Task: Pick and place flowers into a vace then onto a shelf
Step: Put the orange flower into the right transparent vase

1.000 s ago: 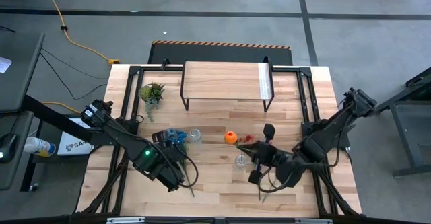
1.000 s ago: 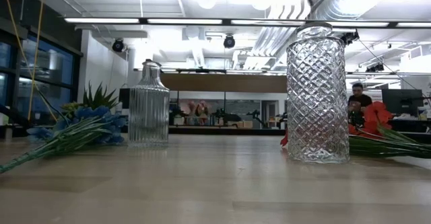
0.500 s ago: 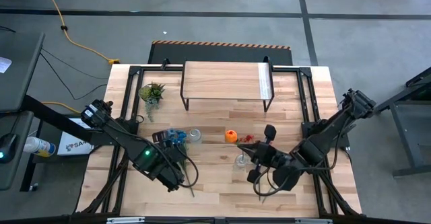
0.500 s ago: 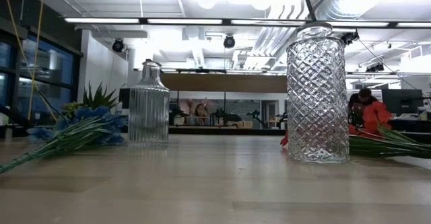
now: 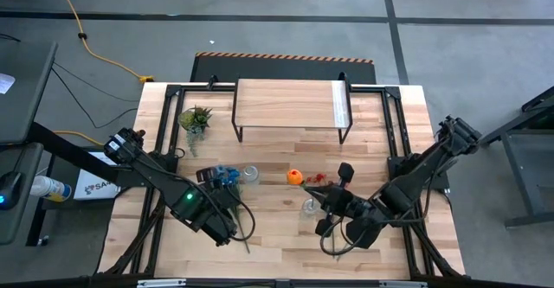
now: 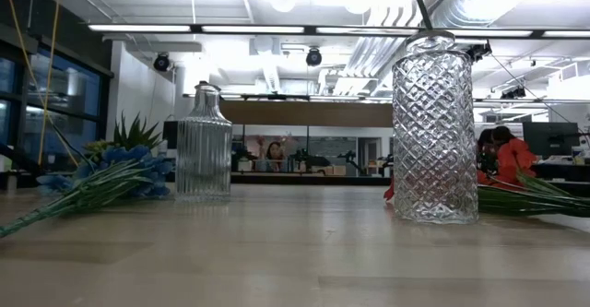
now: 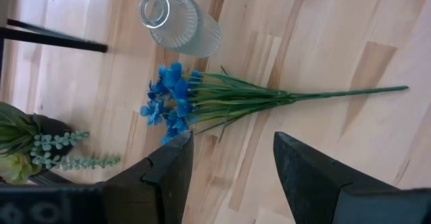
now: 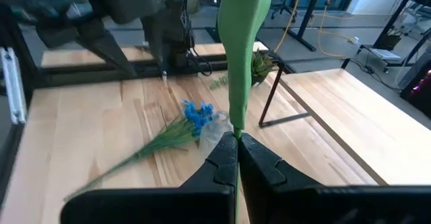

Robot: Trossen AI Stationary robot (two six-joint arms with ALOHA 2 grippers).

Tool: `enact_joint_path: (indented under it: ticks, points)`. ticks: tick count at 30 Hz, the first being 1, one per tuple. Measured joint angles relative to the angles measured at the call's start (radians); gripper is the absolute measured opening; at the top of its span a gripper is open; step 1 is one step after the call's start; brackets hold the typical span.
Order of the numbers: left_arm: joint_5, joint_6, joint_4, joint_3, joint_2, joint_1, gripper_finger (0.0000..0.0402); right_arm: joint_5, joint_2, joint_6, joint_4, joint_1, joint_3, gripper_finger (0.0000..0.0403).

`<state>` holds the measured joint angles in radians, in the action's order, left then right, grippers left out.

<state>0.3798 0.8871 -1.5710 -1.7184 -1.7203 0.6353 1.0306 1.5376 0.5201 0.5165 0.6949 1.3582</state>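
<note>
My right gripper (image 5: 322,201) is over the table's near right part, shut on a flower's thick green stem (image 8: 239,62); that flower's head is the orange tulip. Just beyond it are the orange tulip (image 5: 295,176), the red cluster (image 5: 316,180) and a diamond-cut glass vase (image 5: 309,207) (image 6: 434,127). My left gripper (image 7: 232,177) hangs open above the blue cluster (image 7: 172,103), which lies flat on the table beside a ribbed glass bottle (image 7: 178,22) (image 6: 203,141). The shelf (image 5: 290,105) stands at the far edge. My right gripper pinches the green stem (image 8: 236,126) between its two shut fingers (image 8: 219,160), reaching in from the table's right. The stem runs on past the fingertips, away from the wrist. Whether the flower rests on the table I cannot tell.
A small green potted plant (image 5: 195,118) stands left of the shelf. More green stems (image 6: 530,196) lie on the table right of the diamond-cut vase. Bare wood (image 5: 277,236) stretches between the two arms toward the near edge. People show far off in the room.
My right gripper has dipped a little, still shut on the stem. The orange tulip has shifted slightly with it. My left arm has kept still.
</note>
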Motion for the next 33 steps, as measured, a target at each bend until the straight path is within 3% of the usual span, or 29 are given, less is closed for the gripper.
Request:
enact_joint_path:
  ticks: [23,33]
  points:
    - [0.007,0.000,0.000,0.000,0.000,0.000,0.0237,0.009,0.088,0.172,0.043,0.000,0.000,0.0000]
    - [0.007,0.000,0.000,0.000,0.000,0.000,0.0237,-0.050,0.088,0.240,0.071,0.005,0.000,0.0000]
